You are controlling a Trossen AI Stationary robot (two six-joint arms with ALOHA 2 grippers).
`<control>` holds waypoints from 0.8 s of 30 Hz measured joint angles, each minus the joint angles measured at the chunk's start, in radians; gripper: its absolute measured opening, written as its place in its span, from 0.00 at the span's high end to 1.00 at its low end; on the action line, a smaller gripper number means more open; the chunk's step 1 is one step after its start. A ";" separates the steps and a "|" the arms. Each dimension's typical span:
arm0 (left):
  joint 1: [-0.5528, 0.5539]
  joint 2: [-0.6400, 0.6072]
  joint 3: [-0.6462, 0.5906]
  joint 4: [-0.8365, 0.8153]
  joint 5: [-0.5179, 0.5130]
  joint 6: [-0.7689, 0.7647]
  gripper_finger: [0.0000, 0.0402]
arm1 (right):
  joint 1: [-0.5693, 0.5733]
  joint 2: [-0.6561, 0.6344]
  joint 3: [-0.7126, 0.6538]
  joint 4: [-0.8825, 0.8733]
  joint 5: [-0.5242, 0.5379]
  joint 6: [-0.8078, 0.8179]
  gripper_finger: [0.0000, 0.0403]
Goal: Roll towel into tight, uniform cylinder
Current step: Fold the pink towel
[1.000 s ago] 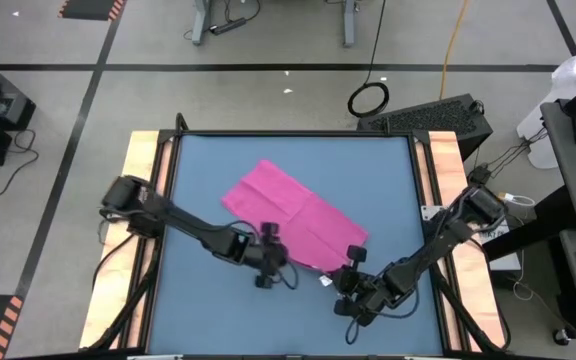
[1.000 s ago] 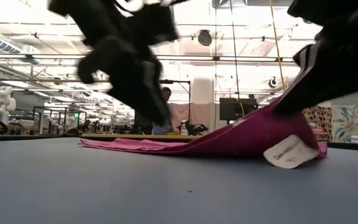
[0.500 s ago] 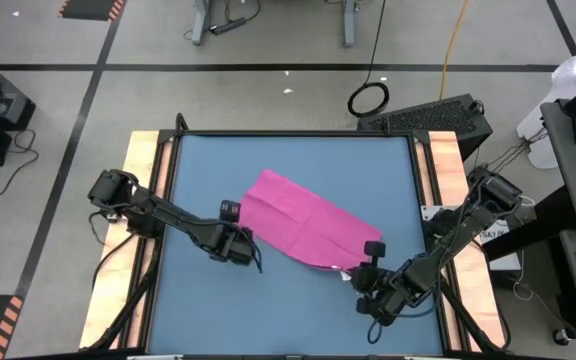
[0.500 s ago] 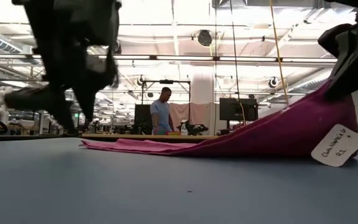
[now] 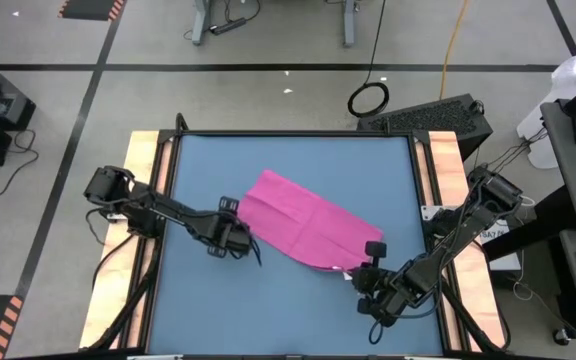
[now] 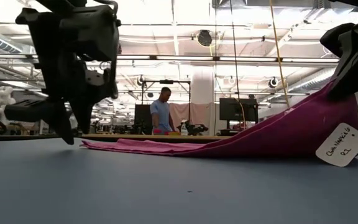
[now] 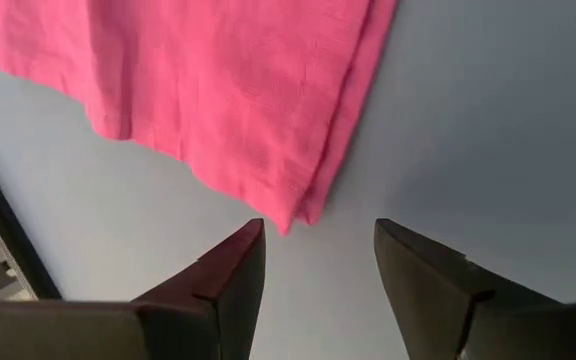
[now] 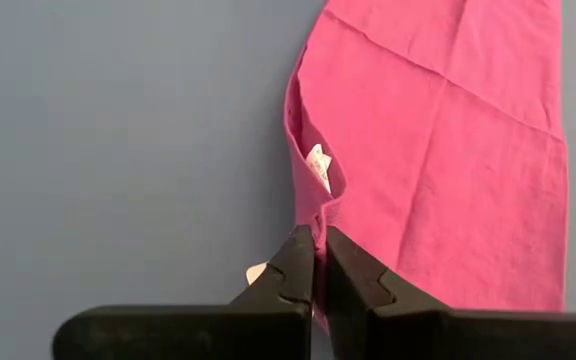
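The magenta-pink towel (image 5: pixel 303 222) lies slantwise in the middle of the blue table, and its far left part rests flat. My right gripper (image 5: pixel 361 270) is shut on the towel's near right corner and holds it up; a white tag (image 6: pixel 344 144) hangs there. My left gripper (image 7: pixel 318 245) stands open just above the table at the towel's near left corner (image 7: pixel 293 215). That corner lies just ahead of its fingertips, apart from them. In the low view my left gripper (image 6: pixel 73 132) is at the left. No cylinder shows. My right gripper pinches the towel's near right corner (image 8: pixel 316 222) between its two fingers, next to the tag. The fingers slant down from the table's near right side. The corner is lifted clear, and the cloth (image 6: pixel 278 134) slopes drawn down to the part lying on the table.
Wooden rails (image 5: pixel 140 200) run along the table's left and right sides. Bare blue tabletop (image 5: pixel 268 310) lies between the towel and the near edge. A person (image 6: pixel 161 112) stands far off in the room behind the table.
My left gripper has gone toward the table's left edge, from the towel's near edge to its near left corner, and tipped further down. My right gripper has drawn the held corner up and toward the table's right edge, lifting the tag off the table; the towel's far part stayed flat.
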 joint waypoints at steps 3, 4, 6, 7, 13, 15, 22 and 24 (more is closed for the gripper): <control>0.025 -0.007 0.000 0.004 0.018 0.010 0.52 | 0.000 0.000 0.000 0.000 0.000 0.000 0.99; 0.035 -0.006 0.000 0.009 0.019 0.011 0.52 | 0.000 0.000 0.000 0.000 0.000 0.000 0.99; 0.051 -0.005 -0.004 0.031 0.021 0.011 0.52 | 0.000 0.000 0.000 0.000 0.000 0.000 0.99; 0.058 -0.005 -0.007 0.052 0.022 0.016 0.52 | 0.000 0.000 0.000 0.000 0.000 0.000 0.99; 0.073 -0.010 -0.057 0.128 0.043 0.032 0.52 | 0.014 0.000 0.000 -0.002 -0.001 0.003 0.99; 0.071 -0.010 -0.066 0.137 0.042 0.027 0.52 | 0.022 0.000 0.000 -0.009 0.001 0.018 0.99; 0.076 -0.009 -0.069 0.174 0.033 0.061 0.56 | 0.026 0.000 0.000 -0.018 0.006 0.038 0.99; 0.084 -0.009 -0.069 0.179 0.036 0.061 0.60 | 0.026 0.000 0.000 -0.018 0.006 0.038 0.99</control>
